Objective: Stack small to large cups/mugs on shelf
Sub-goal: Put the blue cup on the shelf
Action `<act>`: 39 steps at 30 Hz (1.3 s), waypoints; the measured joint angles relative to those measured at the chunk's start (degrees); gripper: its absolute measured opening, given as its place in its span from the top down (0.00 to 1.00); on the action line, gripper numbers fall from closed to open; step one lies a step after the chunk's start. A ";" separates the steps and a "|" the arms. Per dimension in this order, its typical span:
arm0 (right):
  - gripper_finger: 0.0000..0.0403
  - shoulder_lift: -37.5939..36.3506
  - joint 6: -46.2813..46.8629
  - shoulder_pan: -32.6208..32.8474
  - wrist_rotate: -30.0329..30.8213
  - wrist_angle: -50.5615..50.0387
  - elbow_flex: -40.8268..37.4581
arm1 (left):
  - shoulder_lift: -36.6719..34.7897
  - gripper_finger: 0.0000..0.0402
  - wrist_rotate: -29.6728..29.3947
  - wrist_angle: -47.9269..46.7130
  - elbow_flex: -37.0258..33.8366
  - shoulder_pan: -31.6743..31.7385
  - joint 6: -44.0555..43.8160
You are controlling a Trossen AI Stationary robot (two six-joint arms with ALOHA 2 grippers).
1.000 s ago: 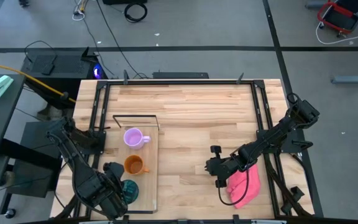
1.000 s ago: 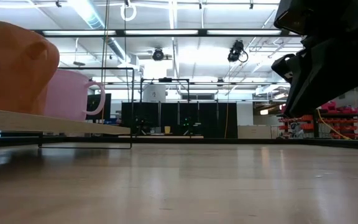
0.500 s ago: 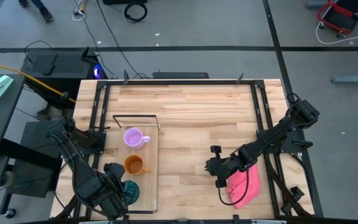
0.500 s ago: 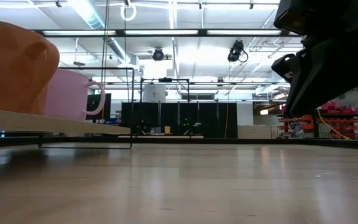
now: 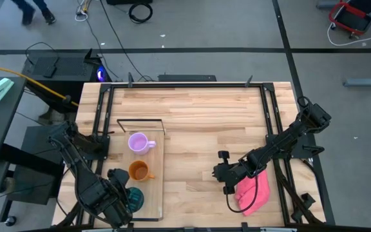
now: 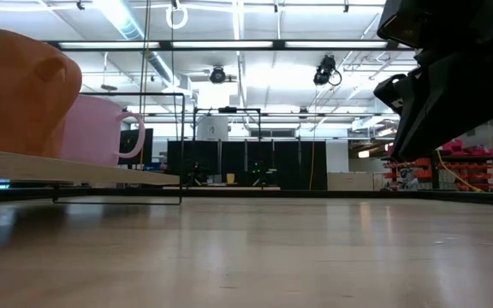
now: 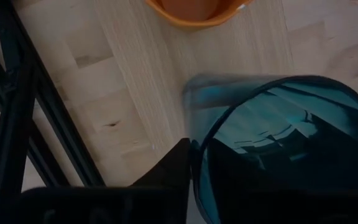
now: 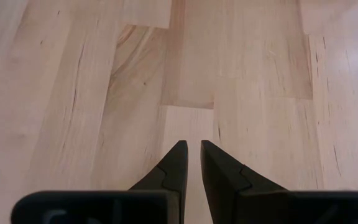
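The shelf point(image 5: 152, 161) is a light-wood board on the table's left, with a black wire frame point(image 5: 140, 120) at its far end. On it stand, from far to near, the lilac mug point(image 5: 138, 142), the orange mug point(image 5: 138, 171) and the teal cup point(image 5: 134, 197), each upright on its base. My left gripper point(image 5: 122, 197) is at the cup's left side, slightly open around its rim. My right gripper point(image 5: 219, 174) is slightly open and empty over bare table, beside a pink cloth point(image 5: 253, 194). The low view shows the orange mug point(image 6: 15, 90) and the lilac mug point(image 6: 101, 128) on the shelf point(image 6: 75, 168). My left gripper has let go of the teal cup, its fingers still astride the rim point(image 7: 196, 163) on the side toward the table's left edge. One finger point(image 7: 174, 171) lies against the outside of the wall. The other is hidden in the cup's dark inside. The fingers come from above. The cup stands upright on the shelf's near end.
The pink cloth lies on the table near the front right, just under my right arm. Black frame rails point(image 5: 102, 116) run along the table's left and right sides. Bare wood point(image 8: 191, 68) lies between the shelf and my right gripper.
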 joint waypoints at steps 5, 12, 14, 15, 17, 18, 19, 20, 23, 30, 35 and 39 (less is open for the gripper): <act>0.87 0.00 0.01 0.00 0.00 -0.01 0.00 | 0.00 0.81 0.00 0.00 0.00 -0.02 0.00; 0.87 0.00 0.01 0.00 0.00 0.00 0.00 | 0.00 0.78 0.00 -0.04 0.00 -0.01 0.00; 0.87 0.00 0.01 0.00 0.00 0.01 0.00 | 0.00 0.77 0.00 -0.04 0.00 0.00 0.35; 0.87 0.00 0.01 0.00 0.00 -0.01 0.00 | 0.00 0.76 -0.02 -0.04 0.00 0.00 0.80; 0.87 0.00 0.01 0.00 0.00 0.01 0.00 | -0.07 0.75 -0.02 -0.09 0.00 0.00 1.01; 0.87 0.00 0.01 0.00 0.00 -0.01 0.00 | -0.13 0.75 0.00 -0.11 0.00 0.00 1.07; 0.87 0.00 0.01 0.00 0.00 0.00 0.00 | -0.24 0.74 0.00 -0.11 0.00 0.00 1.12; 0.87 0.00 0.01 0.00 0.00 0.01 0.00 | -0.45 0.74 -0.02 -0.13 0.00 -0.02 1.16; 0.87 -0.02 0.01 0.00 -0.01 0.01 0.00 | -1.00 0.72 -0.69 -0.13 0.02 -0.32 1.02; 0.87 -0.02 0.01 0.00 0.00 0.01 0.00 | -2.04 0.69 -4.84 -0.02 0.02 -0.68 1.07; 0.87 -0.02 0.01 0.00 -0.02 0.00 0.00 | -2.05 0.67 -4.97 -0.04 0.02 -1.15 1.03; 0.87 -0.02 0.01 0.00 0.00 0.01 0.00 | -2.18 0.65 -4.96 -0.57 0.02 -1.94 0.84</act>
